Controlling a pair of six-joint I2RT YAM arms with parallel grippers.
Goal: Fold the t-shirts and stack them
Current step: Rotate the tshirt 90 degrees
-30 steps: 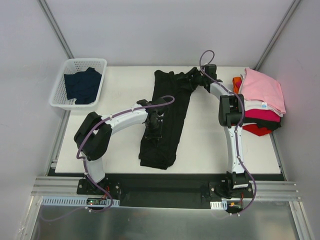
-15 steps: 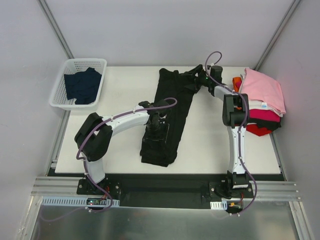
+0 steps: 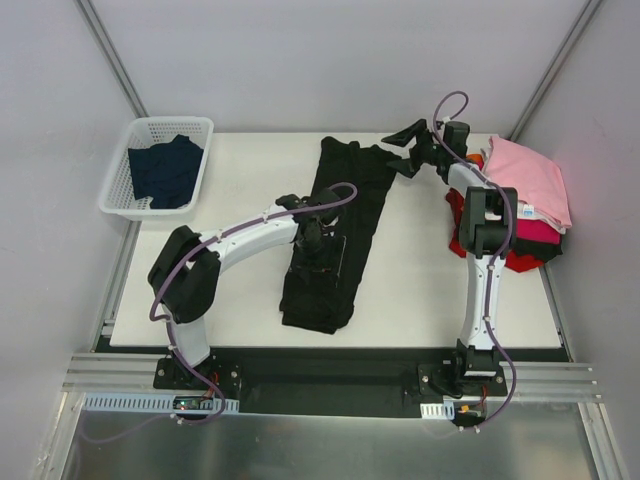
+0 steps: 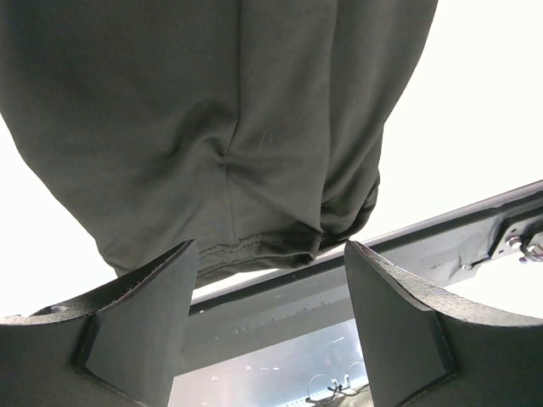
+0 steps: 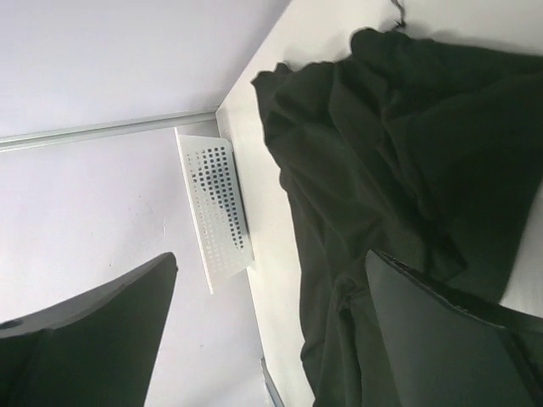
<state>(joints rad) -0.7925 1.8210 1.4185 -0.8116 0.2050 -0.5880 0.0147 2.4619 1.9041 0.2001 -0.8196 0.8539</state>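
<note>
nearest us, past the dark rail (image 4: 441, 233) at the table (image 3: 420, 290) edge, the left gripper (image 3: 318, 256) hangs low over the near end of the black t-shirt (image 3: 340, 215). only the left wrist view shows its jaws apart and grasping nothing, with the hem just beyond them. from above, we see the shirt lying folded in a long strip that runs away across the table. at its far right corner the right gripper (image 3: 406, 148) sits raised. the right wrist view shows its jaws spread wide and empty over rumpled black cloth, with the basket (image 5: 216, 203) beyond. only the overhead view shows the stack of t-shirts (image 3: 525, 175), pink on top, at the right edge, and a navy t-shirt (image 3: 165, 170) in the far-left basket.
</note>
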